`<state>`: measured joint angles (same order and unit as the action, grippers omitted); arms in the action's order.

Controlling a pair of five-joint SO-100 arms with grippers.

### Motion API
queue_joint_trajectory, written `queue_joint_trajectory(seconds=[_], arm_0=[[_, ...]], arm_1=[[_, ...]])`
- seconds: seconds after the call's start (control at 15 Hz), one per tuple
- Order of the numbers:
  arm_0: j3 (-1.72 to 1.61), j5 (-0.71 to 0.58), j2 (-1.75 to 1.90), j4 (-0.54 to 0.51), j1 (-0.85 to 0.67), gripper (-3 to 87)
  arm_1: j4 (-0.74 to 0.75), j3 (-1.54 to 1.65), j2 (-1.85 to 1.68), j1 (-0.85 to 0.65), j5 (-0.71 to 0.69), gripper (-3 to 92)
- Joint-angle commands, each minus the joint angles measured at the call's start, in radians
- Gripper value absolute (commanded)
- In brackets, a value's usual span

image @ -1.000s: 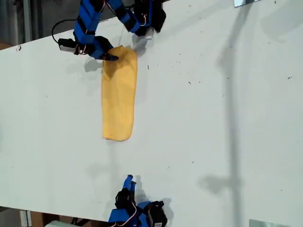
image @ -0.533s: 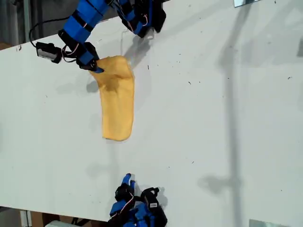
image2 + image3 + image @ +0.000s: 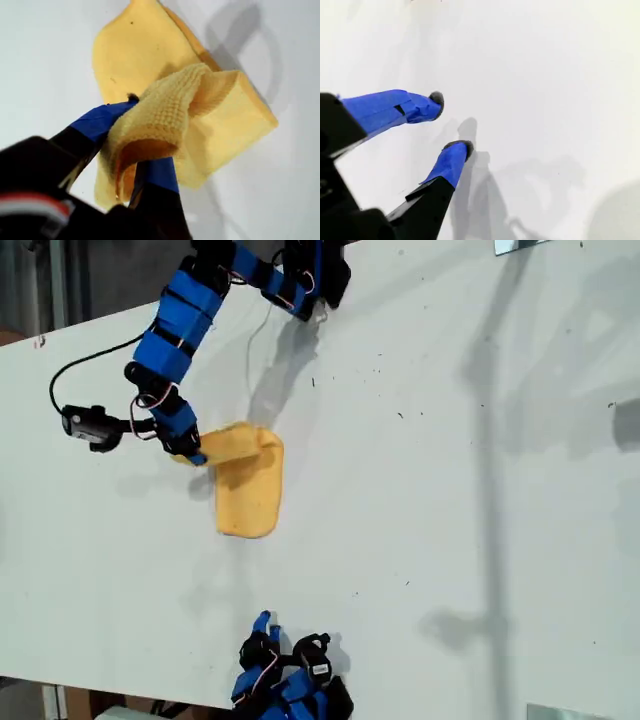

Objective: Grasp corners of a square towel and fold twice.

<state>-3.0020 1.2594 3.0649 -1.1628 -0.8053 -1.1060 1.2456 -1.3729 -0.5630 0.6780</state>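
Pinching one bunched end, my first gripper holds the doubled yellow-orange towel, partly lifted

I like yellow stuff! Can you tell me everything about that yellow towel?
The towel is a soft yellow-orange cloth with a knitted, nubbly look and rounded corners. It lies folded on the white table. One end is lifted and curling over the rest, pinched in my first gripper, whose blue fingers close on the bunched edge. The other end rests flat on the table. No tag shows from here. My second gripper is open over bare table, not touching it.
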Motion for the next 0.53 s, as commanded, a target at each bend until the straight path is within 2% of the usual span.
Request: queue_joint_trajectory(seconds=[0.0,0.13,0.27,0.4,0.47], arm_0=[[-0.008,0.002,0.087,-0.054,-0.015,13.9],[-0.026,-0.005,0.181,-0.095,-0.015,13.9],[-0.021,-0.017,0.149,-0.078,-0.017,13.9],[-0.020,-0.018,0.141,-0.075,-0.018,13.9],[-0.020,-0.018,0.141,-0.074,-0.018,13.9]], arm_1=[[0.081,-0.216,0.175,0.061,-0.015,-0.1],[0.132,-0.345,0.325,0.094,-0.012,-0.1],[0.212,-0.353,0.371,0.092,-0.005,-0.1],[0.229,-0.360,0.391,0.084,-0.005,0.5],[0.236,-0.357,0.391,0.084,-0.011,10.2]])
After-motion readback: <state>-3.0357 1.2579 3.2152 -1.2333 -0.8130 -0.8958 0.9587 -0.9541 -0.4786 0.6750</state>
